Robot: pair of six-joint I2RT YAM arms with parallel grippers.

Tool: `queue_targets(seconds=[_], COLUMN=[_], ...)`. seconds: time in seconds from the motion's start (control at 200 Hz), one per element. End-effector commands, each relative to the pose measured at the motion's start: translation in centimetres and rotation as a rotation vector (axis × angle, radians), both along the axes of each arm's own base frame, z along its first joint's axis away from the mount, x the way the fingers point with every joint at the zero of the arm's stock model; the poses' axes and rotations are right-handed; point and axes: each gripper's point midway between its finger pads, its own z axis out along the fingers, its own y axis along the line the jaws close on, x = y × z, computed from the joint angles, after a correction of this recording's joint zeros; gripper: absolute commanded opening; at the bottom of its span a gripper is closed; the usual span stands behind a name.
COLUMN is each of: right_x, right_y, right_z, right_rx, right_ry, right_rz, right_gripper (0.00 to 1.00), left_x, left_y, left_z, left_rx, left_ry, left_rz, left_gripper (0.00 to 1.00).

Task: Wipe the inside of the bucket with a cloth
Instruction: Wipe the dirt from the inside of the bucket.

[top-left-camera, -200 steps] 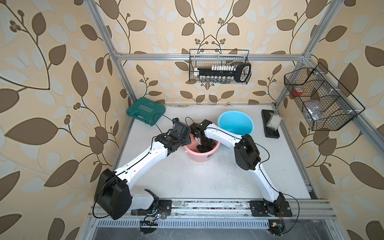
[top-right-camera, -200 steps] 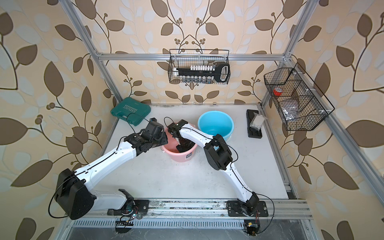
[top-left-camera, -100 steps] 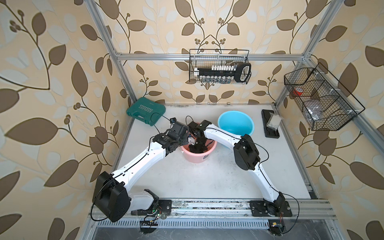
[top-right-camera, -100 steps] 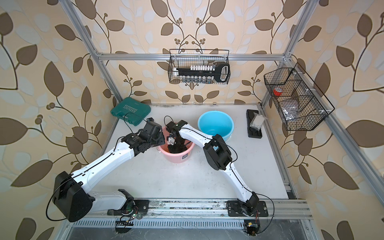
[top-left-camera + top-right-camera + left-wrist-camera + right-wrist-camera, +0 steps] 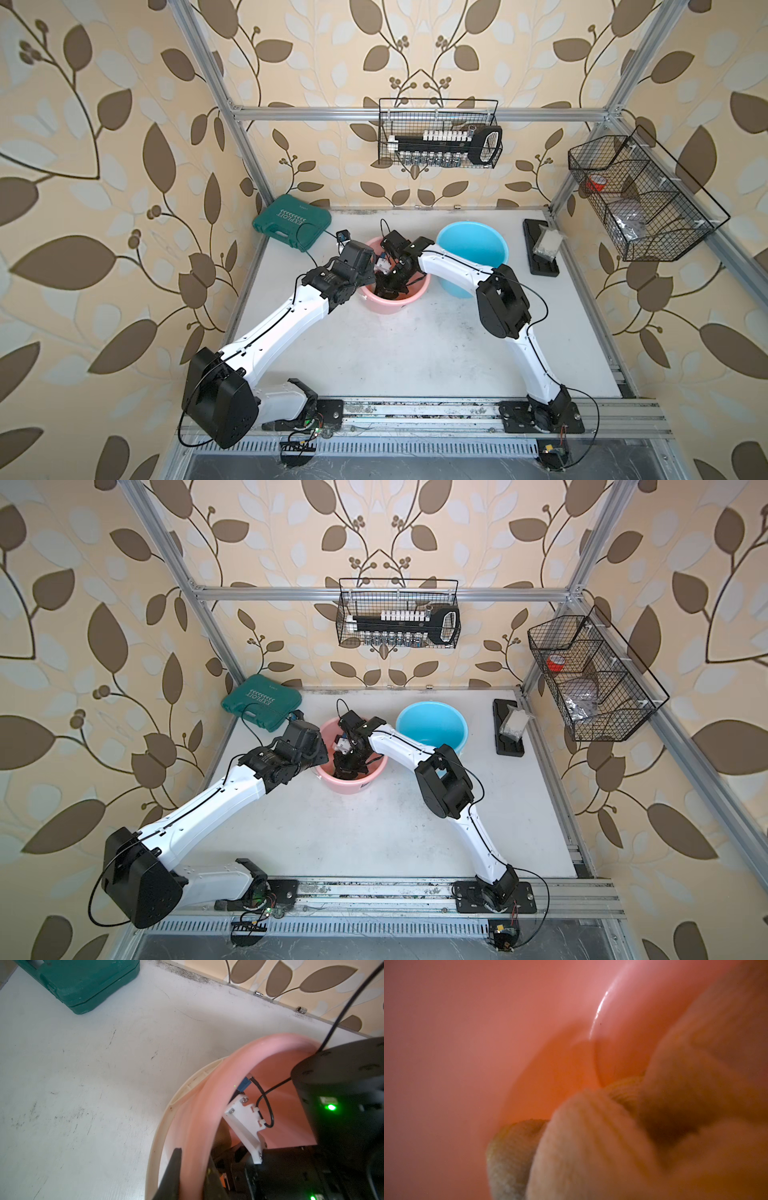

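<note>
A pink bucket (image 5: 392, 308) (image 5: 353, 786) stands mid-table in both top views. My left gripper (image 5: 366, 286) (image 5: 322, 759) is shut on its left rim. In the left wrist view its dark fingers (image 5: 173, 1169) straddle the pink rim (image 5: 195, 1126), one outside and one inside. My right gripper (image 5: 388, 289) (image 5: 347, 769) reaches down inside the bucket, shut on the cloth. In the right wrist view the bunched pale-yellow cloth (image 5: 591, 1138) presses against the pink inner wall (image 5: 467, 1032) and hides the jaws. From above, the right gripper covers the cloth.
A blue bucket (image 5: 471, 249) stands just right of the pink one, under the right forearm. A green tool case (image 5: 293, 220) lies at the back left. A black tray with a clear bag (image 5: 540, 253) sits at the right edge. Wire baskets (image 5: 438, 133) hang on the walls.
The pink bucket and my left gripper have shifted slightly toward the back wall. My right gripper has swept leftward inside the bucket with the cloth.
</note>
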Motion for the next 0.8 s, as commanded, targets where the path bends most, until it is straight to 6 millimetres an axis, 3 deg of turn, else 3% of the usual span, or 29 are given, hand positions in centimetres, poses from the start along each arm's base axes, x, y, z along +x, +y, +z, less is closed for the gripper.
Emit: queue_targets(seconds=[0.0, 0.265, 0.405, 0.555, 0.795], right_x=[-2.2, -7.2, -8.3, -6.7, -1.3], right_y=[3.0, -0.4, -2.8, -3.8, -0.7], right_z=[4.3, 2.9, 3.2, 4.3, 6.8], right_rx=[0.157, 0.069, -0.002, -0.027, 0.017], right_ry=[-0.061, 0.003, -0.027, -0.094, -0.251], right_rz=[0.134, 0.319, 0.405, 0.380, 0.157], right_gripper=[0.00, 0.00, 0.00, 0.00, 0.00], left_x=[-1.9, -1.4, -1.2, -1.2, -1.5], left_y=[-2.6, -2.0, -1.8, -1.9, -2.3], left_z=[-1.7, -0.7, -0.8, -1.3, -1.6], left_rx=[-0.012, 0.036, 0.053, 0.043, 0.002], left_ry=[0.106, 0.080, 0.086, 0.091, 0.096], left_rz=[-0.142, -0.139, -0.132, -0.132, -0.139], left_gripper=[0.00, 0.00, 0.00, 0.00, 0.00])
